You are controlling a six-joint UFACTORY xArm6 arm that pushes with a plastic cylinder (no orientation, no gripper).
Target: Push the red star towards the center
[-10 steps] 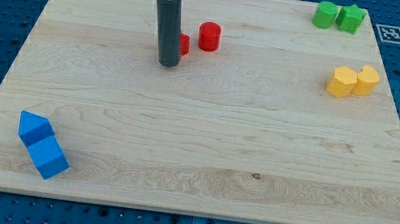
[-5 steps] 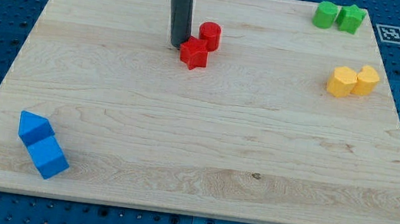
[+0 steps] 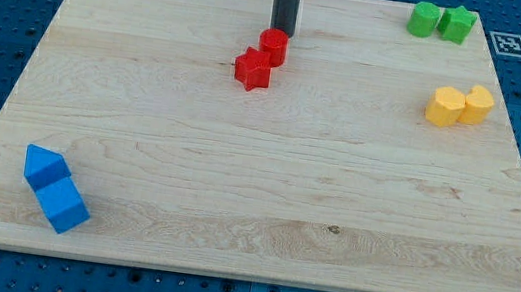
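1. One rod only (no jaws to part or close): my tip [image 3: 282, 32] sits just at 12 o'clock of the red cylinder [image 3: 273, 46].
2. The red star [image 3: 253, 68] touches that cylinder at its 7 o'clock, above the wooden board's [image 3: 265, 187] middle.

Eight blocks stand on the worktop [image 3: 255, 186], two in each of four colours.

Red, two: one red star [image 3: 253, 68] and one red cylinder [image 3: 273, 46].

Green, two: one rounded green block [image 3: 422, 19] and one angular green block [image 3: 457, 24]; the exact shapes cannot be made out.

Yellow, two: one left yellow block [image 3: 445, 106] and one right yellow block [image 3: 478, 103], the left a hexagon, the right a heart.

Blue, two: one blue triangular prism [image 3: 43, 166] and one blue cube [image 3: 63, 203].

One rod is present, with one tip [image 3: 281, 33].

One square printed marker [image 3: 507, 42] lies off the board.
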